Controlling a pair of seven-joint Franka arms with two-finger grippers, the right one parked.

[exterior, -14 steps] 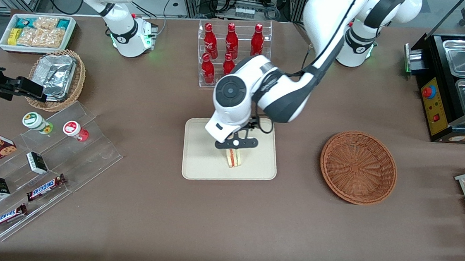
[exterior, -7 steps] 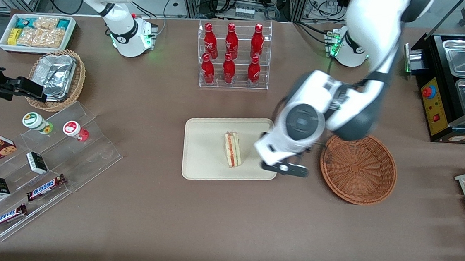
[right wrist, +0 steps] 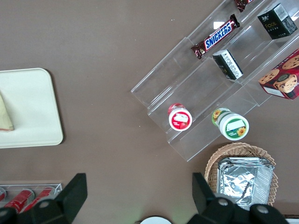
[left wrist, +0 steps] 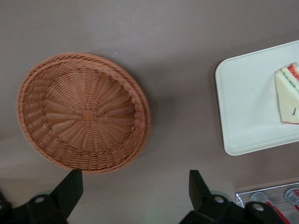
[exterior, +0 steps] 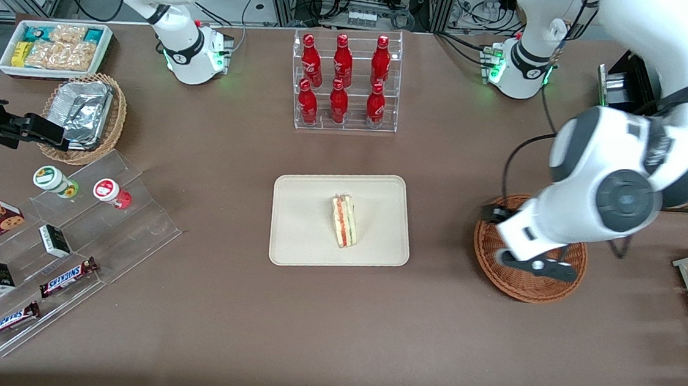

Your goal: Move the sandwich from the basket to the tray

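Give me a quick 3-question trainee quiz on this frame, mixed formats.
1. True or false: the sandwich lies on the tray.
2. The gripper hangs over: A) the bottle rack B) the basket C) the tray.
3. Fill in: its fingers are ____ and hold nothing.

Key: 1 true; 2 B; 3 open.
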